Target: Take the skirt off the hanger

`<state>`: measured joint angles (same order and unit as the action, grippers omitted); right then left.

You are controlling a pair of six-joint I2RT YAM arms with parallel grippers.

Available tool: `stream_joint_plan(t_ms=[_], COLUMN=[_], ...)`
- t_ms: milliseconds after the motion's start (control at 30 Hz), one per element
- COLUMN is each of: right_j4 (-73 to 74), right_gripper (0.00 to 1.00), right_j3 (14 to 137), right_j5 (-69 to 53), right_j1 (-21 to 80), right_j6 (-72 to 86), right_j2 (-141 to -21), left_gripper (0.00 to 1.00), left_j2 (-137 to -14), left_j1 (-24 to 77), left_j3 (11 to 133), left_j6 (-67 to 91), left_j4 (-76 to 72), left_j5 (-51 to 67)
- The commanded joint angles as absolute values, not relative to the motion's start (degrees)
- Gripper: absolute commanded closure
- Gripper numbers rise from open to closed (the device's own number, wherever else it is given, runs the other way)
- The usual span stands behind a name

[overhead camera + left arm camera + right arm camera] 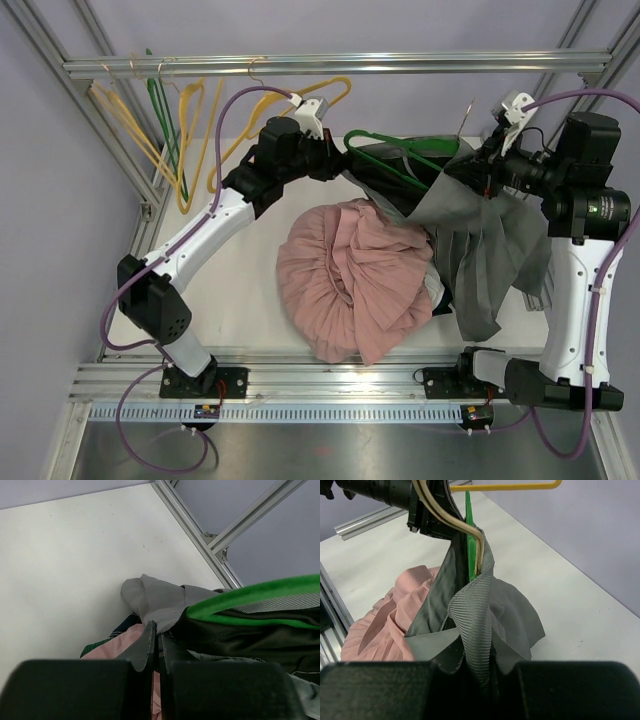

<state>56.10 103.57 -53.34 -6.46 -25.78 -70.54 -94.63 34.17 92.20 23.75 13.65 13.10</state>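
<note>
Skirt (480, 615), grey and ribbed, was pinched in the clenched right gripper (477, 672), draped from the green hanger (469, 535) above the table (240, 295). The left gripper (156, 647) was clamped tight beside dark cloth under the hanger; whether it nipped any, I could not tell. A pull might have dragged the hanger along, or the cloth could have snagged and slipped onto the pink garment (350, 280).

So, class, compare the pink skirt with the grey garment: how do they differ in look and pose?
The pink skirt is finely pleated; the grey garment is plainer, with a ribbed band. The pink skirt lies heaped on the table; the grey garment hangs pinched between the fingers of the right gripper. Both are soft, crumpled cloth.
</note>
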Motion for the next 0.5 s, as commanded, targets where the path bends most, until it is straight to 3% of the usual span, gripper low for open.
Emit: stream_joint_plan(t_ms=[0,200,333,367,467], right_j4=[41.60,29.36,32.86,36.53,42.25], right_gripper=[1.00,1.00,1.00,1.00,1.00], right_j3=[103.19,99.67,100.19,100.54,101.25], right_j5=[-57.13,-55.90,-53.09,-52.39,-49.31], right_j1=[-7.65,-7.65,-7.65,-7.65,-7.65], right_j6=[-18.57,-9.23,-13.69,-17.54,-24.75], right_j2=[-66.36,-64.34,-66.96,-67.41,-69.16], left_gripper=[1.00,1.00,0.99,0.96,0.68], left_j2=[-93.60,-93.78,-92.29,-91.42,-90.00], left_j1=[32.08,32.08,32.08,32.08,32.17], left_j3=[90.79,90.35,89.04,88.86,88.94], left_j6=[20.57,18.63,18.63,18.20,17.23], left_j4=[14.94,15.73,12.40,10.74,8.10], left_j5=[12.91,14.76,16.08,16.52,18.01])
